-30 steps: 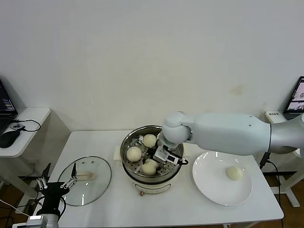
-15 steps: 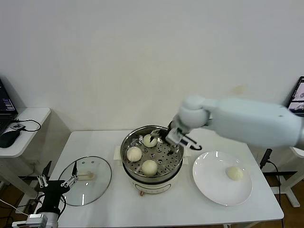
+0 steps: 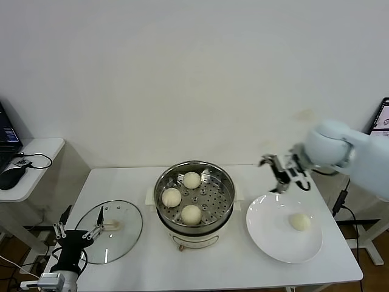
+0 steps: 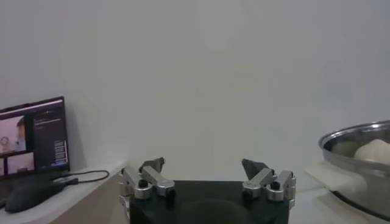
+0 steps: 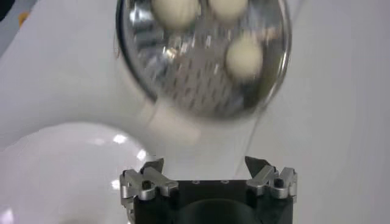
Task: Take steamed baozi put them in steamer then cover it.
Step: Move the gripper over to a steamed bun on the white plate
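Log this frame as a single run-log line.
right gripper: open, empty, above plate | buns: three in steamer, one on plate | lid: off, on table | left gripper: open, idle by lid

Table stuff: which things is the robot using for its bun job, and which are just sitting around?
For the job:
- three baozi in the steamer
- last baozi on the white plate
- glass cover, lying left of the steamer
- right gripper, open, above the plate
- left gripper, open, near the cover

Just lying about:
- computer mouse and laptop on the side table
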Controlling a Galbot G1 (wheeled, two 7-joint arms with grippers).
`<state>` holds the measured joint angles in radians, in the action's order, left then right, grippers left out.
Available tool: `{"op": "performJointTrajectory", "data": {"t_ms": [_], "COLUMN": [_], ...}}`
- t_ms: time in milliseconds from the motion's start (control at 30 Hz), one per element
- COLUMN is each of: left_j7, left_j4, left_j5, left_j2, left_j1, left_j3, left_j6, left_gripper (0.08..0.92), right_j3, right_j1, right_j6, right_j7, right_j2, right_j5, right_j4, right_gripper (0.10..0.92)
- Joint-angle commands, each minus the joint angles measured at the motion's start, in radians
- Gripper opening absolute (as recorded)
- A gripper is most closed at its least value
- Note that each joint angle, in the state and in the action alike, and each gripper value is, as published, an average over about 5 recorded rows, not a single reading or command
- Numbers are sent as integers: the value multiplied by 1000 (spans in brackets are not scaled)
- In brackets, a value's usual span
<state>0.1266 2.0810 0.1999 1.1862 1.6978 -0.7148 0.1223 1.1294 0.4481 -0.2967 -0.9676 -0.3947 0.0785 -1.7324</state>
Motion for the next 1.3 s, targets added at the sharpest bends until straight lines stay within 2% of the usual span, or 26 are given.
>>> {"op": "performJointTrajectory", "data": {"t_ms": [33, 167, 300, 667, 1300], "left_j7": [-1, 0, 0, 1, 9], "left_j4": [-1, 1, 3, 3, 1], "left_j5": [-4, -10, -12, -15, -19], "left_j2": [-2, -1, -1, 9, 21], "left_j1": [-2, 0, 6, 12, 19], "left_j3": [7, 10, 5, -3, -23], "left_j6": [-3, -8, -10, -11, 3], "left_gripper": [823, 823, 823, 823, 823], "right_j3": [-388, -622, -695, -705, -681], "right_j1": [-524, -775, -865, -880, -844], "right_j6": [18, 49, 66, 99, 106], "right_j7": [-16, -12, -7, 9, 33], "right_j2": [232, 183, 113, -30, -144], "right_j5": [-90, -143, -186, -268, -320], "right_j4": [44, 111, 181, 337, 442], "right_gripper": [823, 823, 823, 823, 819]}}
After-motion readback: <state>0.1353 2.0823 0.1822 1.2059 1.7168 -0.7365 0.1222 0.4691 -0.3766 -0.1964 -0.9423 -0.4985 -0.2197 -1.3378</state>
